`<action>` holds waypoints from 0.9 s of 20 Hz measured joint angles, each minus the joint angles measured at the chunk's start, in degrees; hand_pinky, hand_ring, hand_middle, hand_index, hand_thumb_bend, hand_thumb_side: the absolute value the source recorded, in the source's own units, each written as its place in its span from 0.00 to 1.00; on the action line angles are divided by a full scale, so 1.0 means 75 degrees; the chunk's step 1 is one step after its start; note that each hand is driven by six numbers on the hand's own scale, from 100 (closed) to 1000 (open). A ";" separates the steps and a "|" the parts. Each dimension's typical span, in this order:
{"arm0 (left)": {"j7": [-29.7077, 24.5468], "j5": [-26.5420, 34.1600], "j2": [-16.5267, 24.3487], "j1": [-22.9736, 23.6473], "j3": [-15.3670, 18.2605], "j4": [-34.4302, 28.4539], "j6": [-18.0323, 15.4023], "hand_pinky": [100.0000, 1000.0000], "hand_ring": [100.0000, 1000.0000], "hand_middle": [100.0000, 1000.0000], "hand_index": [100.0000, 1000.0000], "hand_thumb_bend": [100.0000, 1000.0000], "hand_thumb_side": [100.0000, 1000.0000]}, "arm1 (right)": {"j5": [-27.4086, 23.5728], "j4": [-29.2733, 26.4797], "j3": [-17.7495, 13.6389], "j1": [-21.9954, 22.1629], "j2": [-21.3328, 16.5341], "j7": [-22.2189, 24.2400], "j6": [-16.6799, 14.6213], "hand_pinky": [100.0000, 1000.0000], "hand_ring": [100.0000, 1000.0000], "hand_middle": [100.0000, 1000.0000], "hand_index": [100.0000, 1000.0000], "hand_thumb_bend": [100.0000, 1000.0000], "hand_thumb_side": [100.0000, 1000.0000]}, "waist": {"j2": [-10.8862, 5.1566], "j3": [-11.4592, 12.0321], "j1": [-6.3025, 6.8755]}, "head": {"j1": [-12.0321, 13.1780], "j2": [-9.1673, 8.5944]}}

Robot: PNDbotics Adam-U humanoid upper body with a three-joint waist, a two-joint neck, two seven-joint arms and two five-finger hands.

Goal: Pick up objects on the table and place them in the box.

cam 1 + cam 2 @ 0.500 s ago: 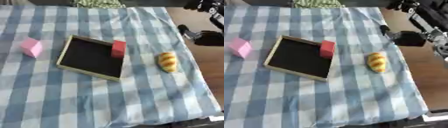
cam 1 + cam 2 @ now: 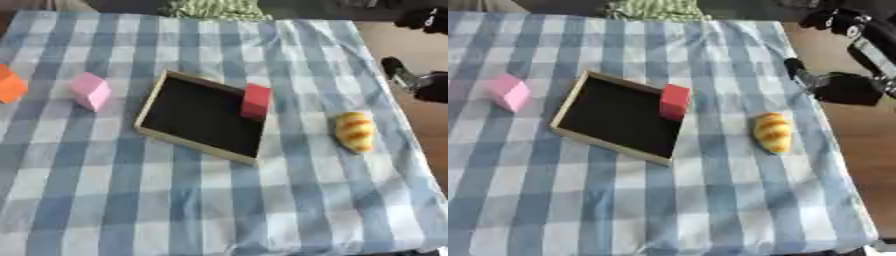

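Observation:
A shallow wooden box point(image 2: 191, 144) with a black inside lies askew at the table's middle. A red block point(image 2: 255, 100) stands inside it against the right wall. Left of the box a pink block point(image 2: 90, 90) sits on the cloth. An orange block point(image 2: 10, 85) shows at the left border. A croissant-shaped bread point(image 2: 354, 131) lies to the right of the box. My right hand point(image 2: 846, 89), black, hovers past the cloth's right edge, up and to the right of the bread and apart from it. The left hand shows in no view.
A blue and white checked cloth point(image 2: 219, 210) covers the table. Something with a green pattern point(image 2: 214, 7) lies at the far edge. The table's right edge point(image 2: 846, 165) is bare brown wood.
The whole picture has shifted slightly right and down, so the camera moved; the orange block now shows at the left. Nothing on the table has moved.

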 measured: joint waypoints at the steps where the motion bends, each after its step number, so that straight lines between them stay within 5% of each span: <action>1: 0.0001 0.0000 -0.0002 0.0009 0.0000 0.0000 0.0001 0.87 0.84 0.82 0.93 0.40 0.57 | 0.0011 0.0000 0.0001 0.0000 0.0002 0.0006 -0.0001 0.85 0.85 0.87 0.86 0.15 0.56 | -0.0014 0.0000 0.0000 | 0.0006 0.0000; 18: 0.0031 -0.0003 -0.0061 0.0075 0.0000 0.0000 0.0033 0.86 0.84 0.82 0.93 0.40 0.57 | 0.0121 0.0000 -0.0001 0.0340 0.0121 0.0224 -0.0050 0.86 0.86 0.87 0.87 0.16 0.56 | -0.0021 -0.0028 0.0000 | 0.0074 0.0000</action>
